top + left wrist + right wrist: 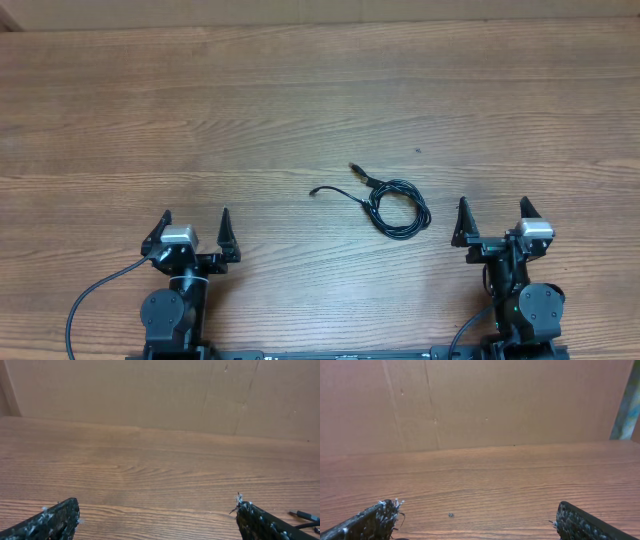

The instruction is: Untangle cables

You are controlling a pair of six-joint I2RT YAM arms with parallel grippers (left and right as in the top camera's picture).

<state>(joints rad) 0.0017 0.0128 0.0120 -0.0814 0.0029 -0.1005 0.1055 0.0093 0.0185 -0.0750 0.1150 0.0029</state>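
Left gripper [195,216], right gripper [492,204] splayed, well above the table

Overhead straight down, wrist views low across shared table [300,80]

Brown wood-grain table [300,90], tan cardboard wall [510,400] standing along its far edge, vertical crease [429,400] in the cardboard, small dark speck [418,152] on the tabletop, blurred grey-green strip [631,405] at the wall's right end
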